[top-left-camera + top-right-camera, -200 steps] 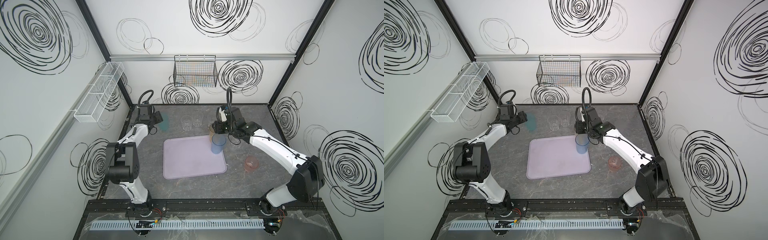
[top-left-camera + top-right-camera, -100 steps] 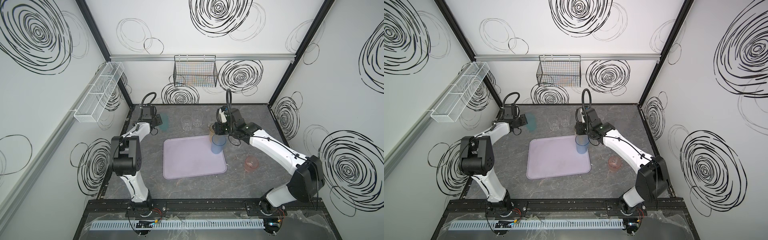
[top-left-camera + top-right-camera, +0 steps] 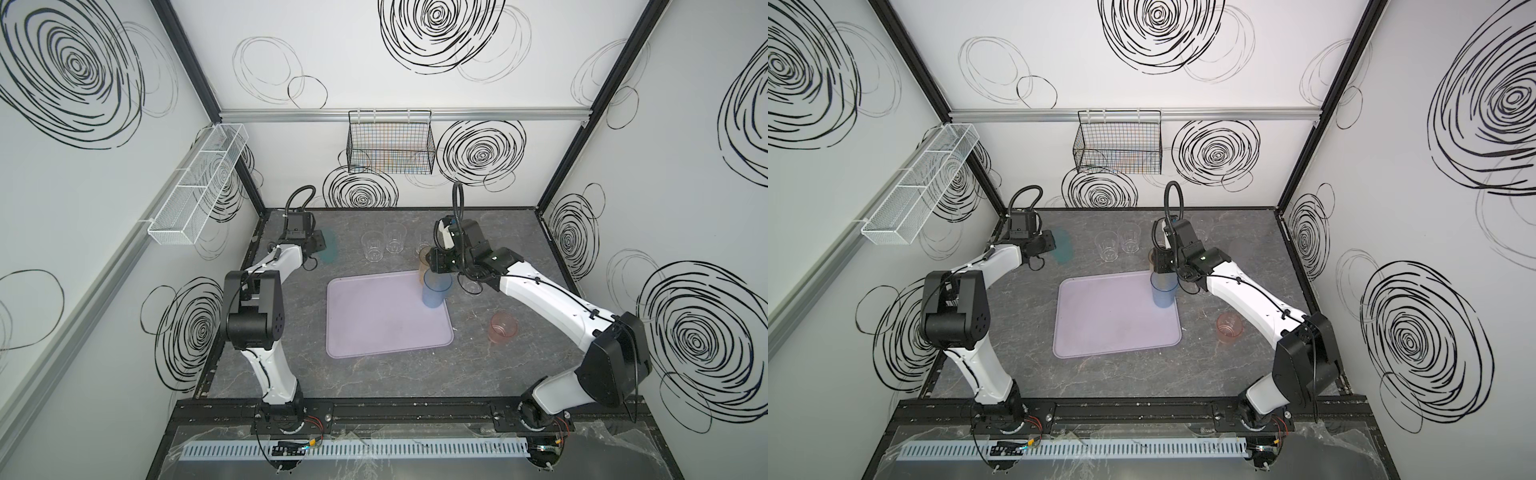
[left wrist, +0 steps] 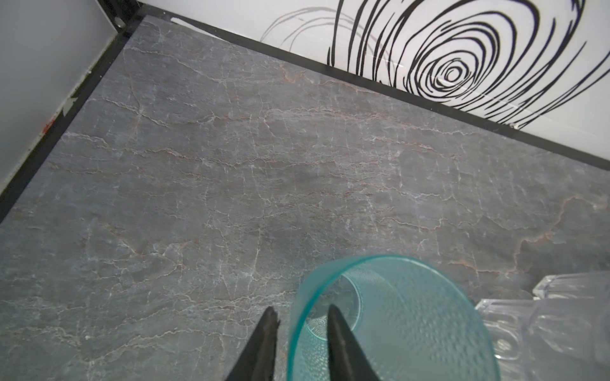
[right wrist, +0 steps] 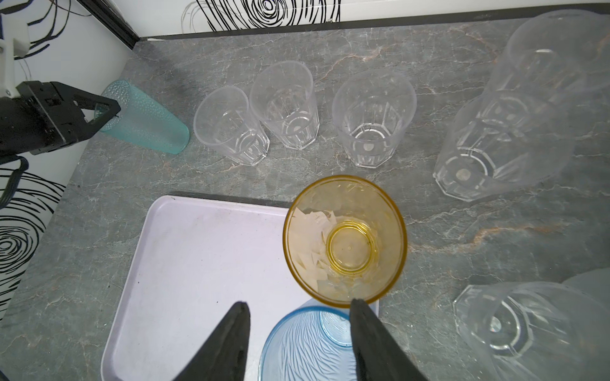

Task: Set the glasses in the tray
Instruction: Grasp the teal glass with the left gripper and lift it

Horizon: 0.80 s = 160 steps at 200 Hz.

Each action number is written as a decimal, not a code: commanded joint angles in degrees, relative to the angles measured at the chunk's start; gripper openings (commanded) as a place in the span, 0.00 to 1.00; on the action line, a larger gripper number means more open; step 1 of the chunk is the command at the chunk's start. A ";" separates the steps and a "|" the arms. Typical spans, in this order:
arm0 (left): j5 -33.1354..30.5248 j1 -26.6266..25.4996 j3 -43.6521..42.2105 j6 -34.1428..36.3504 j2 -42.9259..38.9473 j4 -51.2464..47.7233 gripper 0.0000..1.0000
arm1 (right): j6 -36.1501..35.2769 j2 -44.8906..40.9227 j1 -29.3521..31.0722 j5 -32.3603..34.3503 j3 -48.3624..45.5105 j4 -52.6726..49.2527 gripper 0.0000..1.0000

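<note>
The lilac tray [image 3: 374, 324] [image 5: 198, 264] lies mid-table. A blue glass [image 3: 435, 291] [image 5: 307, 346] stands upright in its far right corner, and an amber glass [image 5: 345, 240] [image 3: 424, 254] stands just behind it. My right gripper [image 5: 300, 305] hovers open over the blue glass, one finger clear of its rim. A teal glass [image 3: 329, 247] [image 4: 412, 313] stands at the back left. My left gripper [image 4: 302, 315] straddles its rim, one finger inside and one outside, with a thin gap showing. Clear glasses [image 3: 372, 245] [image 5: 373, 118] stand behind the tray. A pink one [image 3: 503, 327] stands to the tray's right.
More clear glasses [image 5: 495, 145] [image 5: 515, 320] crowd the table under and beside my right arm. A black wire basket [image 3: 390, 143] hangs on the back wall and a white mesh basket [image 3: 199, 187] on the left wall. The left wall is close behind my left gripper.
My left arm has shifted slightly at the teal glass. The right arm has come down a little, and the blue glass has not moved.
</note>
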 commanded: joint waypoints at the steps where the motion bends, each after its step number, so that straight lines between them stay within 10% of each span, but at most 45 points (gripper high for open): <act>1: -0.40 -1.08 -1.06 0.29 -0.02 0.13 0.22 | 0.73 -1.99 0.58 0.15 -0.66 1.45 0.53; 89: 1.22 -2.13 -7.26 -1.05 -13.69 -1.33 0.00 | -0.25 -2.45 0.55 2.22 0.72 -0.33 0.53; 160: 0.04 -20.64 -4.88 8.06 -28.65 -26.86 0.00 | -1.41 -7.78 -7.45 1.66 -0.29 0.14 0.53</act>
